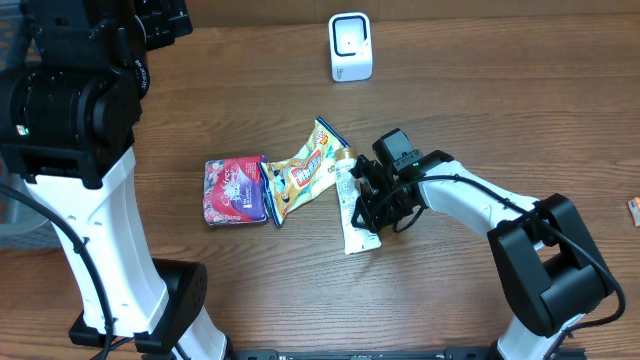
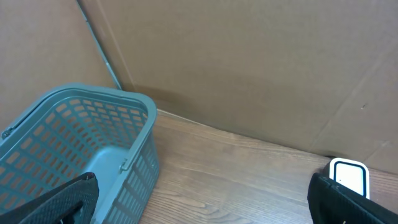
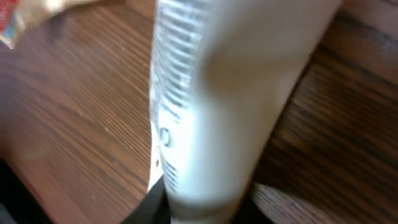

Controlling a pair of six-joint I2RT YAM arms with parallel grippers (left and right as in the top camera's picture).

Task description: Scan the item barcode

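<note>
Overhead view, read left to right: the left arm (image 1: 90, 200) stands tall over the left edge of the worktop (image 1: 250, 290). Its claw (image 2: 202, 193) shows only in the left wrist view, fingers (image 2: 68, 202) spread wide at the bottom corners of the frame. It looks over a blue-grey basket (image 2: 124, 124) that stands by a cardboard wall (image 2: 249, 62). Mid-worktop lies a red and purple packet (image 1: 235, 192), flat. Touching its right edge is a yellow snack bag (image 1: 300, 170), lying slantwise. Just beside the bag's right corner lies the white tube (image 1: 352, 225), lengthwise toward the near edge, flat on the wood. The white scanner (image 1: 350, 47) stands well apart from it, at the far edge, upright. The right claw (image 1: 372, 200) is down over the middle of the tube. In the right wrist view the tube fills the frame, blurred, printed lines along one side, and runs between the dark fingers (image 3: 155, 202) at the bottom edge: the claw is closing on the tube. At the far right edge sits a small orange object (image 1: 634, 210), too small to identify.
</note>
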